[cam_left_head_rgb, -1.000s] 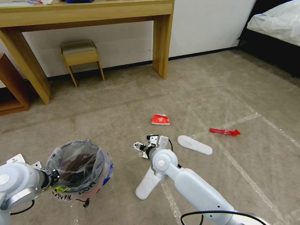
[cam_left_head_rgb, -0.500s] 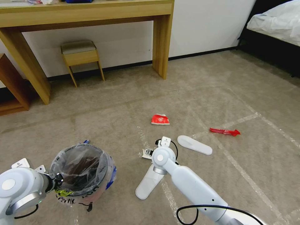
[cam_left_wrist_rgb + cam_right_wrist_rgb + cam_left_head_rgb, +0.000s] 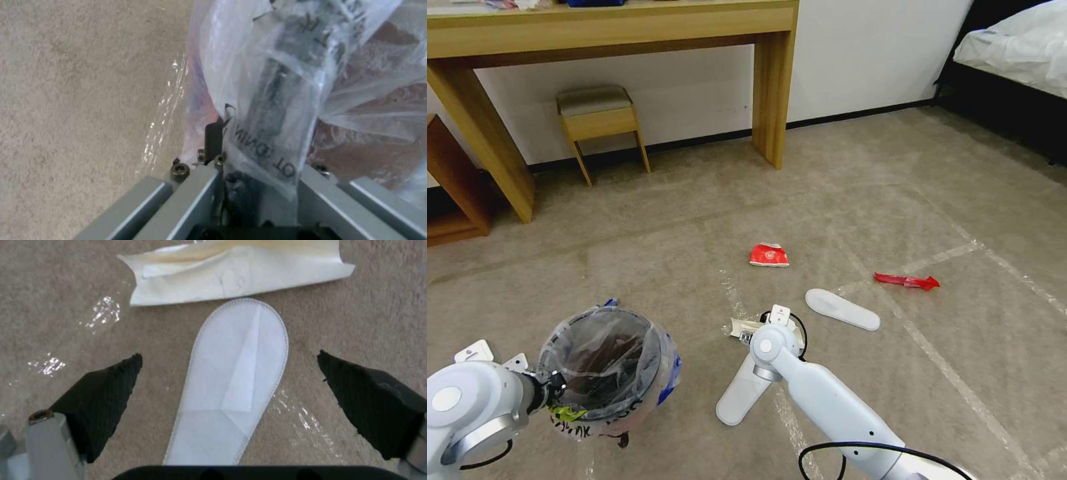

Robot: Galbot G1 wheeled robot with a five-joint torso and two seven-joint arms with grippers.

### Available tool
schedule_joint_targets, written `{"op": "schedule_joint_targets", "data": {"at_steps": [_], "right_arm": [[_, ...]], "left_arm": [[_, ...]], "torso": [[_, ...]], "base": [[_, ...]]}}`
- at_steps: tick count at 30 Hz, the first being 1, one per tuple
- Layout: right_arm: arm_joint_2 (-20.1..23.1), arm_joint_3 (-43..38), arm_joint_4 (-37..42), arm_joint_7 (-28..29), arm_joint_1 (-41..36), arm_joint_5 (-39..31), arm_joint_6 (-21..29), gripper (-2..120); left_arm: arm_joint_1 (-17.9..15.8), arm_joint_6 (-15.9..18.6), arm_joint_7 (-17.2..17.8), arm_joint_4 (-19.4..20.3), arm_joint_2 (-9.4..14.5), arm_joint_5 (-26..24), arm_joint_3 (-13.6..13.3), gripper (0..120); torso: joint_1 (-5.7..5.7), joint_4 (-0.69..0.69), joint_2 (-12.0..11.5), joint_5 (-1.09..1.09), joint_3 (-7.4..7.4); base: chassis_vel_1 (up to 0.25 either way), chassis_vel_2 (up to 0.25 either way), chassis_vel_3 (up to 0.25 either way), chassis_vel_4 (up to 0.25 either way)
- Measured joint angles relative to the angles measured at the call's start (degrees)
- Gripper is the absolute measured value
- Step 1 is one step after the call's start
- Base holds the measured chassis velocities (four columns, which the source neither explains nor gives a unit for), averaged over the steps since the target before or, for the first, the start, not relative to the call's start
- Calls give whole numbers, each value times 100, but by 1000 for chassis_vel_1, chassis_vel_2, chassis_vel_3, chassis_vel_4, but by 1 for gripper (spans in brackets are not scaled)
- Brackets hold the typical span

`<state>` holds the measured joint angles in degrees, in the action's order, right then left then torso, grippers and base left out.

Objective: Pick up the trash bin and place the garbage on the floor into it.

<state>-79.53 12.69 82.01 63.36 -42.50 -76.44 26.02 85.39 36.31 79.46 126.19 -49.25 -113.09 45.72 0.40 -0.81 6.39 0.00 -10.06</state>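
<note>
Right arm has swung down and in over the last second: its wrist now sits low over the near slipper sole (image 3: pixel 746 390), and the right gripper (image 3: pixel 231 386) hangs straight above that sole with its jaws spread wide, one black pad on each side, nothing held. Crumpled beige paper (image 3: pixel 231 276) lies just beyond the sole's rounded end, touching or nearly so. Reads as lining up a grab on the sole, not yet closed.

Trash bin (image 3: pixel 606 363) has drifted slightly toward the right arm compared with a second ago; the left gripper (image 3: pixel 249 160) keeps it lifted, clamped on the rim through the clear liner bag. So the bin is picked up and being held close to the litter, ready to receive.

Rest of the garbage is untouched on the floor (image 3: pixel 894 200): second slipper sole (image 3: pixel 842 309), squashed red carton (image 3: pixel 770 255), red wrapper (image 3: pixel 907 281).

Hard to see: in the head view the right wrist covers its own gripper and part of the paper. Left wrist view is mostly bag plastic, so the finger contact on the rim is muddy. Brownish contents in the bin can't be identified.
</note>
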Motion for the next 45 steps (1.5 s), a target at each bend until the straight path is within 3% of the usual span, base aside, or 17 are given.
{"op": "schedule_joint_targets", "data": {"at_steps": [16, 26, 45], "right_arm": [[-7, -187, -292, -535, -179, 115, 35, 100], [-268, -142, -1027, -981, 197, 220, 57, 100], [-559, -272, -1902, -1229, 341, 536, 43, 100]], "left_arm": [[-7, 2, -29, 41, 57, -23, -22, 0], [-5, 2, -51, 51, 51, -28, -41, 0], [44, 2, -66, 134, -11, 17, -81, 0]], "torso": [[0, 0, 0, 0, 0], [0, 0, 0, 0, 0], [0, 0, 0, 0, 0]], "base": [[0, 0, 0, 0], [0, 0, 0, 0], [0, 0, 0, 0]]}}
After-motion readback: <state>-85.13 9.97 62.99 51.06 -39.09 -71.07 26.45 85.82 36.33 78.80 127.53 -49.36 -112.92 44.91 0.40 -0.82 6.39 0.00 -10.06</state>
